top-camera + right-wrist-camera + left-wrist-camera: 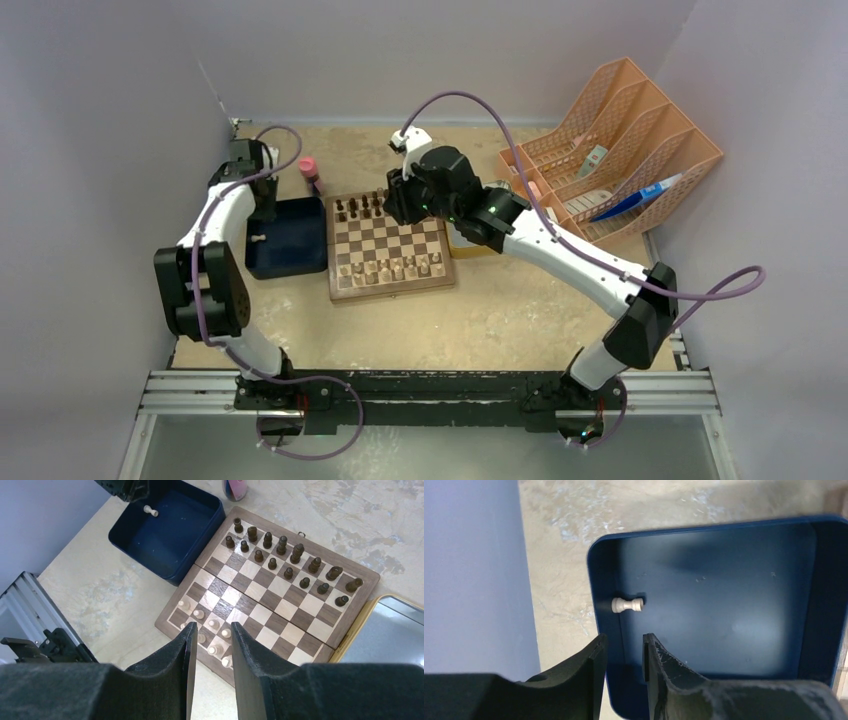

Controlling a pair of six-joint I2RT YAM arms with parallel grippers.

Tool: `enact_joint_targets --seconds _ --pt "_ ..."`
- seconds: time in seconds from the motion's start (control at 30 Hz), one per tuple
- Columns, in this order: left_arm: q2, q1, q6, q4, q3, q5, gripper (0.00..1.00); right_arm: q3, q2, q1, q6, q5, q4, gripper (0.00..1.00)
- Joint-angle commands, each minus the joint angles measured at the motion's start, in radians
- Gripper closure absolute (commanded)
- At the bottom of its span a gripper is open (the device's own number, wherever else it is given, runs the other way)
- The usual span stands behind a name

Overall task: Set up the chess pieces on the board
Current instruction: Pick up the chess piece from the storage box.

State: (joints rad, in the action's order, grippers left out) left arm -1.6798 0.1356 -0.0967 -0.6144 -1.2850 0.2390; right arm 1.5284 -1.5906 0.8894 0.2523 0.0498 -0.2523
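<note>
The board (390, 293) lies mid-table. Dark chess pieces (358, 208) fill its far two rows, and pale chess pieces (395, 268) stand along its near rows. In the right wrist view the dark pieces (282, 544) and pale pieces (226, 632) stand upright on the board (260, 614). One pale piece (627, 605) lies on its side in the dark blue tray (724, 605), by its left wall. My left gripper (624, 645) hovers open just short of that piece, nothing between its fingers. My right gripper (210, 630) hangs open and empty above the board's far edge (395, 205).
The blue tray (295, 250) sits against the board's left side. A pink-capped item (308, 168) stands behind it. An orange file rack (620, 140) fills the back right. A yellow-edged metal tin (390, 630) lies right of the board. Walls close in on both sides.
</note>
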Motion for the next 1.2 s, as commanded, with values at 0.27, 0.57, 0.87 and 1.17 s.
enact_joint_targets --seconds 0.27,0.57,0.87,1.17 --pt "0.125 -0.004 -0.748 0.074 0.123 -0.423 0.52 0.021 0.067 0.003 0.026 -0.027 -0.081 0.66" --pt "-0.103 0.019 -0.827 -0.193 -0.102 -0.497 0.68 0.091 0.041 0.003 0.007 -0.006 -0.142 0.67" --pt "-0.115 0.031 -0.903 -0.154 -0.028 -0.429 0.64 0.038 0.086 0.003 0.026 0.041 -0.115 0.67" --pt "-0.102 0.05 -0.949 -0.101 0.046 -0.37 0.6 0.048 0.086 0.003 0.034 0.056 -0.126 0.67"
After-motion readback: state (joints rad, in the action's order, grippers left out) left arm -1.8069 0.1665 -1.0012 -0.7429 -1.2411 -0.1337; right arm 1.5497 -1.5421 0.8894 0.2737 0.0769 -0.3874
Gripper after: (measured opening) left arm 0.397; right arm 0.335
